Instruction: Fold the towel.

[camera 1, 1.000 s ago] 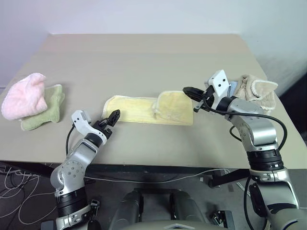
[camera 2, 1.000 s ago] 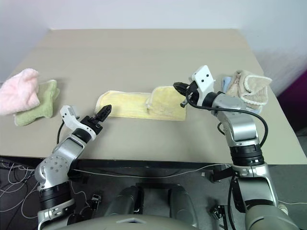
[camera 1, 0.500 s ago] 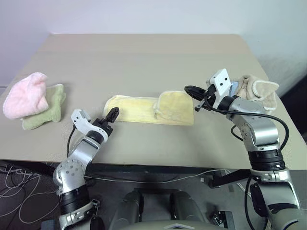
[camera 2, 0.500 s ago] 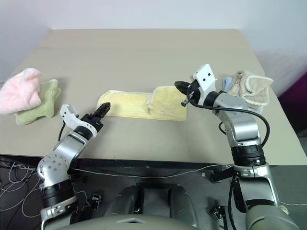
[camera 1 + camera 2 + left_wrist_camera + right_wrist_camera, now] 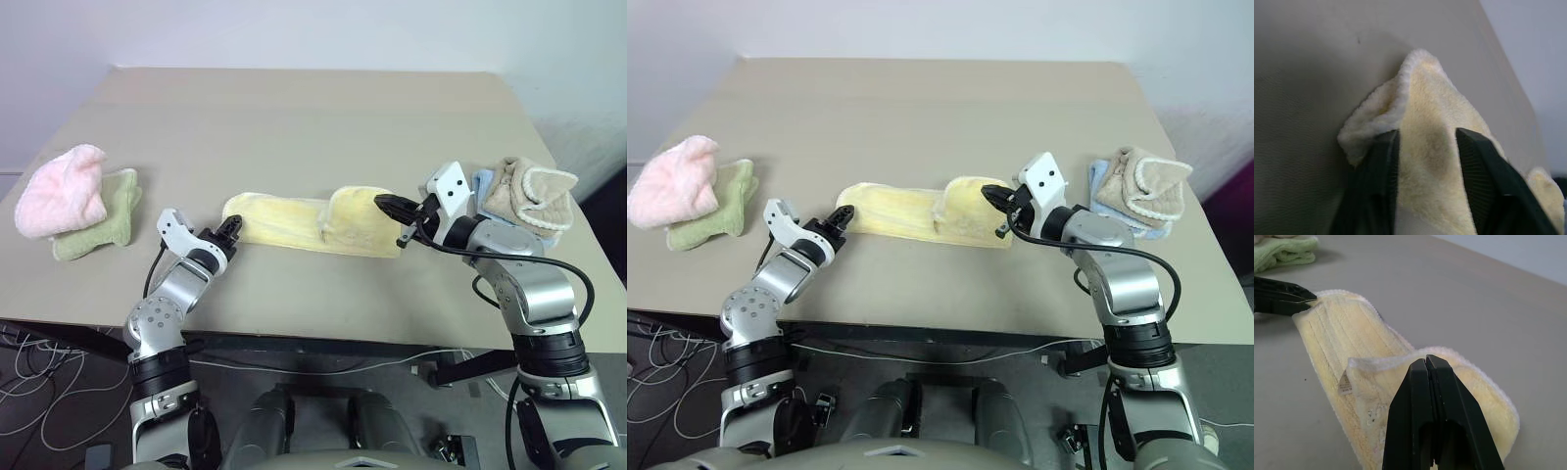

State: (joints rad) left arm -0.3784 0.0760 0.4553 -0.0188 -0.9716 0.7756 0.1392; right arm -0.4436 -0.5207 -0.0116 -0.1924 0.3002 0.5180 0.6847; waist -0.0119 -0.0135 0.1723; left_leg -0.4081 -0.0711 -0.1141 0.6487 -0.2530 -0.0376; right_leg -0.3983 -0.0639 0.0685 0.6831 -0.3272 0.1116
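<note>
while the towel's left end sits between the left fingers, the grip needs to be sure before any lift.
table (image 5: 294, 117) carries the towel (image 5: 284, 220) near its front edge, lying long across it, with its right end already folded over onto itself; pink cloth (image 5: 64, 191) far left, beige cloth (image 5: 534, 196) far right, both well apart from the work. left gripper (image 5: 1425, 147) straddles the towel's left corner, jaws part closed around the pile, and should pinch hem as well as fluff. right gripper (image 5: 1429, 382) hangs shut and empty at the folded end, best kept off it.
</note>
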